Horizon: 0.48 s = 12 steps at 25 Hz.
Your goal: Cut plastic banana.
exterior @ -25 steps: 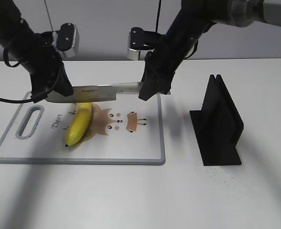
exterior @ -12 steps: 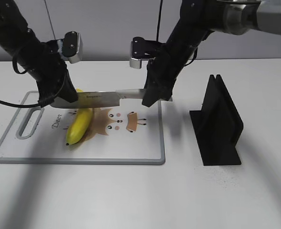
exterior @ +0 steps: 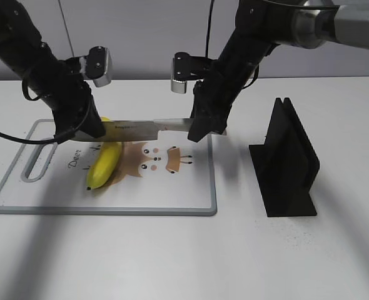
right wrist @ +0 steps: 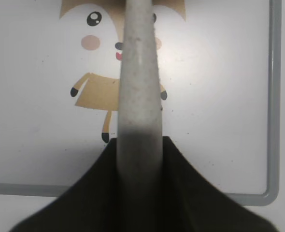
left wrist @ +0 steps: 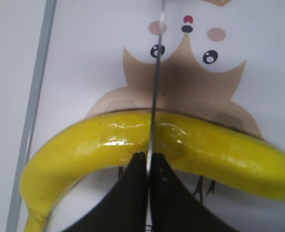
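The yellow plastic banana [exterior: 104, 164] lies on the white cutting board [exterior: 109, 210], its dark tip toward the front. A knife [exterior: 137, 129] lies level across the banana's far part. My left gripper [exterior: 84, 130] is shut on the blade's tip end. My right gripper [exterior: 197, 130] is shut on the pale handle. In the left wrist view the thin blade [left wrist: 154, 96] passes between my jaws [left wrist: 147, 162] and presses on the banana [left wrist: 99, 147] near its middle. In the right wrist view the handle [right wrist: 140, 72] runs out from my jaws [right wrist: 140, 145] over the board [right wrist: 274, 96].
A black knife stand [exterior: 289, 164] is on the table to the right of the board. The board has a printed deer picture [exterior: 162, 159] and a handle slot [exterior: 39, 159] at its left end. A grey wall is behind the table.
Both grippers have lowered the knife from above the banana down onto it. The banana has not visibly moved.
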Tool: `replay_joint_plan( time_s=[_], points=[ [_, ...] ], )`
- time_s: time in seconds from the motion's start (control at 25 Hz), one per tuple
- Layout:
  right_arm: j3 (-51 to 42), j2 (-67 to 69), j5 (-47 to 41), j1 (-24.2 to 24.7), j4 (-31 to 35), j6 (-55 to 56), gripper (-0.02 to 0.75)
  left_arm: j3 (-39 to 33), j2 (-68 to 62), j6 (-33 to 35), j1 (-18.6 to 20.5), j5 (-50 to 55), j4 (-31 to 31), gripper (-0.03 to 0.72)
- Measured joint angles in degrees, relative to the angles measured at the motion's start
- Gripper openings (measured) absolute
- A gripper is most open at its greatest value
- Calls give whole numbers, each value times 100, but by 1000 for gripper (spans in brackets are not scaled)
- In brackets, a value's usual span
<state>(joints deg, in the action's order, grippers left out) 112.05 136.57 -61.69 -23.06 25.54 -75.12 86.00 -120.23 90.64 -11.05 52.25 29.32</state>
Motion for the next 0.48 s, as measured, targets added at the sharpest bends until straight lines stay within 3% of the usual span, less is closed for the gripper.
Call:
replay_joint_plan(
  time_s=[0.48],
  points=[
    [0,0,23,0,-11,-25,183,0,-47,0,-24,-37,-5,2]
  ],
)
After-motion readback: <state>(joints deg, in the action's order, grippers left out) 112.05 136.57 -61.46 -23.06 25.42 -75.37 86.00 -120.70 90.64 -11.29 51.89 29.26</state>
